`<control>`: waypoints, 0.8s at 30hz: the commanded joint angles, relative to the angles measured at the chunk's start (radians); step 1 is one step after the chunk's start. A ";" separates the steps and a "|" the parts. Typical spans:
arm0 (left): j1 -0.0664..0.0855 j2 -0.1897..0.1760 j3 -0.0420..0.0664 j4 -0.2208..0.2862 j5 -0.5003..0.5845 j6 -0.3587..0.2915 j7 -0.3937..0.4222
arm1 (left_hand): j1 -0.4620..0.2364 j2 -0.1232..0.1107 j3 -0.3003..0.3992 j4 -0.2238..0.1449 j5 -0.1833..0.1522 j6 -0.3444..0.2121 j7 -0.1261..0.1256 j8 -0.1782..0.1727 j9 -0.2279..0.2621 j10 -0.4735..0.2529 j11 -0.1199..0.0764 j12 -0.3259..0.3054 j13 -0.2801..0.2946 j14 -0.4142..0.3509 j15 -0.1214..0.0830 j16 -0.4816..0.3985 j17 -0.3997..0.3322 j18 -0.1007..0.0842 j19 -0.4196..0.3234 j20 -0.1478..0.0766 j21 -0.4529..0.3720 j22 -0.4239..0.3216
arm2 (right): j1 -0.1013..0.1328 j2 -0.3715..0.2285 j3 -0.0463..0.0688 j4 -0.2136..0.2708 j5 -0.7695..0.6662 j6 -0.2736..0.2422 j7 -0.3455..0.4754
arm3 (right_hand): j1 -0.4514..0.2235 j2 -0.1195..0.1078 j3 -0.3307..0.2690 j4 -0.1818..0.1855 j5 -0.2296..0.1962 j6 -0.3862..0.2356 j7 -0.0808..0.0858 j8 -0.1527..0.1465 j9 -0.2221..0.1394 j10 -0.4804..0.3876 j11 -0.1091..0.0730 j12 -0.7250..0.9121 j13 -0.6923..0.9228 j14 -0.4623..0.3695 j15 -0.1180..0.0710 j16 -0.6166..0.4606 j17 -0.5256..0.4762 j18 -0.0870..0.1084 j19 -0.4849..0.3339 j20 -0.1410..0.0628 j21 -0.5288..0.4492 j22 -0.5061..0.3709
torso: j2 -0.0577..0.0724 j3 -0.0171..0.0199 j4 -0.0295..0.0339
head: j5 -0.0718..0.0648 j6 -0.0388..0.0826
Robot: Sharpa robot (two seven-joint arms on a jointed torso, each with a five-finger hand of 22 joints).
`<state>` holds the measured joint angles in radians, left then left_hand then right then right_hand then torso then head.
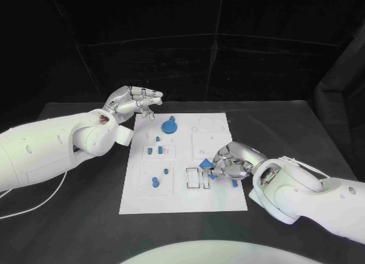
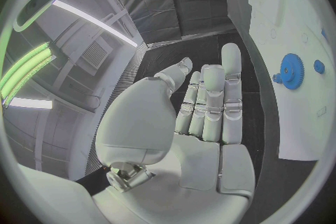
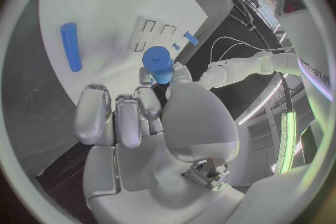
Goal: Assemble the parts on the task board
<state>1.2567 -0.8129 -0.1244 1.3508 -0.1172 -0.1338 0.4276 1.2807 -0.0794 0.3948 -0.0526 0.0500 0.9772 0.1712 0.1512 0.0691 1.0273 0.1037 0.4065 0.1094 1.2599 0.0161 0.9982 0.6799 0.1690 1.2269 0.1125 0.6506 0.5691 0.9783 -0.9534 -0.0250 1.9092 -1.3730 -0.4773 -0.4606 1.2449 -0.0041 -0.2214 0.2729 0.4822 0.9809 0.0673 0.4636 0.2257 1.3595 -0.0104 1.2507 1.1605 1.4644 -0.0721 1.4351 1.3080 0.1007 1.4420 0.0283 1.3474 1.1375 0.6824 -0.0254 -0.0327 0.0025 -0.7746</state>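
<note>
A small blue plastic cylinder (image 3: 159, 63) is pinched in the fingers (image 3: 150, 102) of the right hand (image 1: 232, 161), over the white rectangular task board (image 1: 218, 195) toward its 4 o'clock side, just beside two narrow rectangular slots (image 1: 198, 179). A blue rod (image 3: 70, 46) lies loose on the board near that hand. A blue toothed gear (image 1: 169, 127) sits at the board's 12 o'clock. The left hand (image 1: 133, 102) hovers above the black table (image 1: 87, 214) at the board's 11 o'clock corner, fingers loosely curled, gripping nothing.
</note>
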 commanded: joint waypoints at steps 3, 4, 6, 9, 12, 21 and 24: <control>0.001 0.002 0.000 0.001 0.002 0.014 0.003 | 0.004 0.002 -0.003 -0.001 -0.001 -0.003 0.006 0.005 -0.001 -0.008 -0.002 0.004 0.002 -0.008 0.000 -0.004 -0.001 0.013 -0.003 0.002 -0.005 -0.001 | 0.002 0.024 0.000 -0.014 0.031 0.055 -0.012 | -0.025 0.033 -0.005 0.015 -0.019 0.027 -0.009 0.013 0.014 0.034 -0.007 0.033 0.046 0.072 -0.014 0.032 0.065 -0.027 0.017 -0.008 0.027 0.040 | 0.002 -0.0016 0.0019 | 0.001 -0.004; 0.001 0.002 0.000 0.002 0.002 0.014 0.003 | 0.004 0.002 -0.003 -0.001 -0.001 -0.003 0.006 0.005 -0.001 -0.008 -0.002 0.004 0.002 -0.008 0.000 -0.004 -0.001 0.013 -0.003 0.002 -0.005 -0.001 | 0.002 0.033 0.000 -0.019 0.031 0.071 -0.020 | -0.035 0.040 -0.008 0.016 -0.022 0.033 -0.012 0.014 0.018 0.039 -0.010 0.036 0.053 0.073 -0.015 0.036 0.071 -0.028 0.019 -0.010 0.031 0.047 | 0.001 -0.0012 -0.0004 | 0.001 -0.005; 0.001 0.002 0.000 0.001 0.002 0.014 0.002 | 0.004 0.002 -0.003 -0.001 -0.001 -0.004 0.006 0.005 -0.001 -0.008 -0.002 0.004 0.002 -0.008 0.000 -0.005 -0.002 0.013 -0.003 0.002 -0.005 -0.001 | 0.002 0.045 0.000 -0.024 0.032 0.091 -0.030 | -0.044 0.048 -0.012 0.016 -0.025 0.039 -0.015 0.016 0.023 0.042 -0.012 0.037 0.057 0.073 -0.017 0.036 0.072 -0.028 0.019 -0.011 0.033 0.050 | 0.001 -0.0008 -0.0020 | 0.003 -0.005; 0.001 0.002 0.000 0.001 0.002 0.014 0.002 | 0.004 0.002 -0.003 -0.001 -0.001 -0.004 0.007 0.005 -0.001 -0.009 -0.002 0.004 0.002 -0.009 0.000 -0.005 -0.003 0.013 -0.003 0.002 -0.005 -0.001 | 0.002 0.058 0.000 -0.030 0.029 0.111 -0.046 | -0.061 0.060 -0.017 0.016 -0.036 0.056 -0.021 0.021 0.030 0.057 -0.018 0.051 0.078 0.072 -0.021 0.034 0.067 -0.030 0.021 -0.012 0.036 0.056 | 0.001 -0.0006 -0.0019 | 0.005 -0.007; 0.001 0.002 0.000 0.001 0.002 0.015 0.001 | 0.004 0.002 -0.003 -0.001 -0.001 -0.004 0.007 0.005 -0.001 -0.009 -0.002 0.004 0.002 -0.009 0.000 -0.005 -0.003 0.013 -0.003 0.002 -0.005 -0.001 | 0.002 0.068 0.000 -0.035 0.026 0.122 -0.060 | -0.070 0.066 -0.022 0.016 -0.044 0.062 -0.025 0.020 0.034 0.065 -0.021 0.057 0.089 0.071 -0.024 0.033 0.066 -0.030 0.021 -0.014 0.037 0.057 | 0.000 -0.0004 -0.0015 | 0.005 -0.009; 0.001 0.003 0.000 0.001 0.002 0.017 0.001 | 0.004 0.002 -0.003 -0.001 -0.001 -0.004 0.007 0.005 -0.001 -0.009 -0.002 0.004 0.002 -0.009 0.000 -0.005 -0.003 0.013 -0.003 0.002 -0.005 -0.001 | 0.002 0.098 0.000 -0.047 0.011 0.129 -0.085 | -0.074 0.069 -0.025 0.016 -0.047 0.068 -0.027 0.019 0.037 0.068 -0.022 0.058 0.092 0.070 -0.025 0.032 0.065 -0.030 0.020 -0.015 0.037 0.056 | 0.000 0.0002 -0.0014 | 0.006 -0.010; 0.001 0.004 0.000 0.001 0.002 0.017 0.000 | 0.004 0.002 -0.003 -0.001 -0.001 -0.004 0.007 0.005 -0.001 -0.009 -0.002 0.004 0.002 -0.009 0.000 -0.005 -0.003 0.013 -0.003 0.002 -0.005 -0.001 | 0.002 0.109 0.000 -0.056 0.004 0.125 -0.094 | -0.074 0.069 -0.025 0.016 -0.047 0.068 -0.027 0.019 0.037 0.068 -0.023 0.058 0.092 0.070 -0.025 0.032 0.065 -0.029 0.020 -0.016 0.037 0.056 | 0.000 0.0003 -0.0009 | 0.006 -0.010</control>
<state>1.2566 -0.8103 -0.1246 1.3507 -0.1172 -0.1306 0.4247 1.2807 -0.0794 0.3949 -0.0525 0.0500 0.9736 0.1748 0.1512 0.0691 1.0238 0.1001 0.4065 0.1093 1.2599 0.0161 0.9982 0.6775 0.1690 1.2269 0.1125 0.6506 0.5693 0.9786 -0.8475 -0.0254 1.8561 -1.3546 -0.3650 -0.5317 1.1786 0.0641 -0.2412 0.2898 0.4393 1.0410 0.0382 0.4802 0.2620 1.4189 -0.0338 1.3052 1.2533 1.4669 -0.0915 1.4692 1.3077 0.0847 1.4563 0.0139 1.3807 1.1932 0.6828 -0.0253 -0.0337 0.0088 -0.7847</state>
